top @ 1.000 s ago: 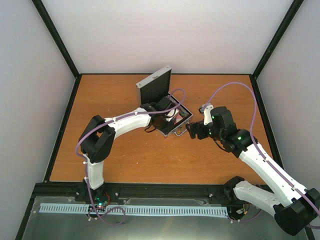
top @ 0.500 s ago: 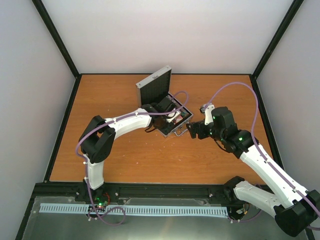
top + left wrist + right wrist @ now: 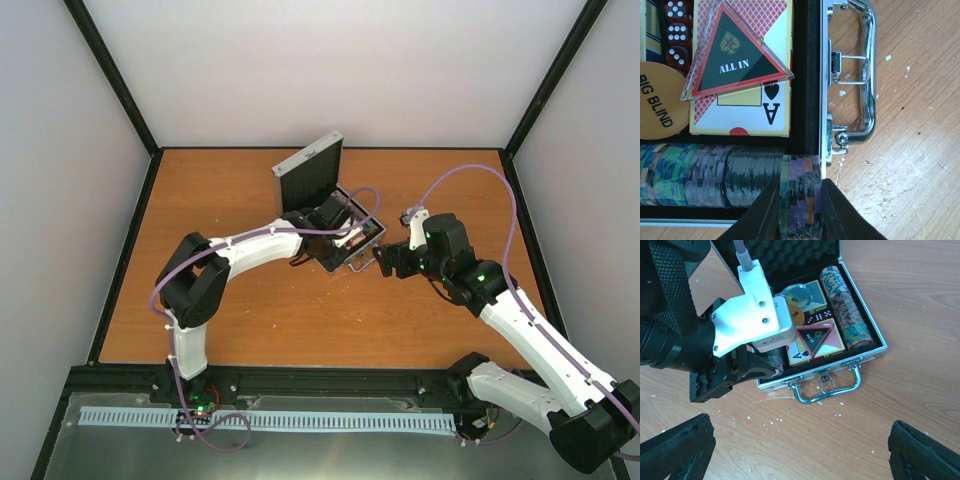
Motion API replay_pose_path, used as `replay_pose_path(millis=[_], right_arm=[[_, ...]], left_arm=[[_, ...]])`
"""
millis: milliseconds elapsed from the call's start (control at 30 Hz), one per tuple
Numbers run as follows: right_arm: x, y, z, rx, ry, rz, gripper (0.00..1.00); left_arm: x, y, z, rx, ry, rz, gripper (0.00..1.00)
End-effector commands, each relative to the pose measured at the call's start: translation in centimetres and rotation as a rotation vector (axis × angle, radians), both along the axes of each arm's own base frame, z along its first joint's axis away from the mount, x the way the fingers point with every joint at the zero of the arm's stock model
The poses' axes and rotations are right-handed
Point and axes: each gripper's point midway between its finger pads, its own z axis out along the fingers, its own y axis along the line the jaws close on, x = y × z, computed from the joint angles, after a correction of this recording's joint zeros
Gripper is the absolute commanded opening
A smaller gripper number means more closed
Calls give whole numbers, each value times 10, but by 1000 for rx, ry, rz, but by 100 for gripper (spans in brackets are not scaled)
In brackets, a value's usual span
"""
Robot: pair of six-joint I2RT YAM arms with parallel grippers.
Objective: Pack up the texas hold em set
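- Left gripper (image 3: 800, 192) clenched on a chip stack (image 3: 800, 172), at the 3 o'clock end of the chip row (image 3: 705, 175), by the handle (image 3: 869, 75) wall.
- Case (image 3: 826, 374) open near the centre of the table (image 3: 250, 320), lid (image 3: 310, 172) up at 11 o'clock.
- Right gripper (image 3: 800, 455) released and empty, at 4 o'clock of the case.
- ALL IN token (image 3: 732, 55) lies on a card box (image 3: 767, 107).

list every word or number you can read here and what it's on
"ALL IN": on the dark triangular token.
"BIG BLIND": on the round orange disc.
"A": on the card box.
In the top views, all print is too small to read.
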Motion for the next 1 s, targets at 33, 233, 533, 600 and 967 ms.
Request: replay_pose_path(millis=[33, 233, 533, 600, 967], right_arm=[[0, -2, 3, 11, -19, -7, 94], [0, -2, 3, 10, -16, -6, 94], [1, -2, 4, 12, -11, -11, 94], [0, -3, 3, 15, -5, -17, 94], [-4, -5, -1, 40, 53, -59, 94]], left_arm=[[3, 21, -31, 107, -31, 4, 1], [-13, 32, -57, 128, 20, 7, 1], [-31, 48, -84, 165, 67, 7, 1], [-34, 53, -87, 171, 71, 10, 1], [-53, 76, -101, 196, 99, 70, 1]])
